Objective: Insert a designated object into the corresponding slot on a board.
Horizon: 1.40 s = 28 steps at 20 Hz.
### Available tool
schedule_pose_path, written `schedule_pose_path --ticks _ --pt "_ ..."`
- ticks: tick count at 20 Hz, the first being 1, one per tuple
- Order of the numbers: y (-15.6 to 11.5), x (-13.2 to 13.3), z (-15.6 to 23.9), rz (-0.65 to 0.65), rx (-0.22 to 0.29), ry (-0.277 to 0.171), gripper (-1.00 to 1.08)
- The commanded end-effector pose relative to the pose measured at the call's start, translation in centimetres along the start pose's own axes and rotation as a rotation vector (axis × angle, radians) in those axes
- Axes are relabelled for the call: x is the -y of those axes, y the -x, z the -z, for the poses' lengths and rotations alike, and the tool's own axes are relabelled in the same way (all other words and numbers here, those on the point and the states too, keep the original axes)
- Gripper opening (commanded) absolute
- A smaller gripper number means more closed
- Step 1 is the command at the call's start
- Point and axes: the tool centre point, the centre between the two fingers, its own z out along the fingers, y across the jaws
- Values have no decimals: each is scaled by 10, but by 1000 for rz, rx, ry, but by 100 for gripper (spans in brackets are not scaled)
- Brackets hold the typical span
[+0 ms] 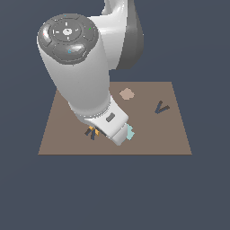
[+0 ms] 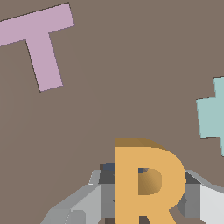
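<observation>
The jaws are closed on the orange R [image 2: 146, 183] — held upright between them just above the brown board [image 2: 131, 87] — and the dark R-shaped slot [image 1: 92, 133] lies directly beneath, partly hidden, so the move is straight down.

No printed text, label, brand or number on anything I can see; the only legible signs are letter forms, being the shapes of the pieces themselves. Item: orange block [image 2: 148, 183], reading as a capital R, held between my fingers [image 2: 87, 203]; Item: pink piece [image 2: 39, 41], reading as a capital T, flat on the brown board [image 2: 131, 65]; Item: dark recess [image 1: 161, 108] in the board, exterior view, reading as a V; the arm's grey end cap [image 1: 67, 36] bears faint marks, possibly moulded, none readable.
</observation>
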Motion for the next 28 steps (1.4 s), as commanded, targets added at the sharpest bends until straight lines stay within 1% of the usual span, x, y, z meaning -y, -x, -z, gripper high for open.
schedule_pose_path --ticks 1,9,15,21,22,28 --pt "7 3 1 33 0 0 -100" --pt "20 8 1 86 0 0 -100" --pt "21 8 0 87 0 0 -100" --pt "21 8 -9 85 0 0 -100" --pt "21 8 -9 85 0 0 100" --pt "21 8 -9 85 0 0 100"
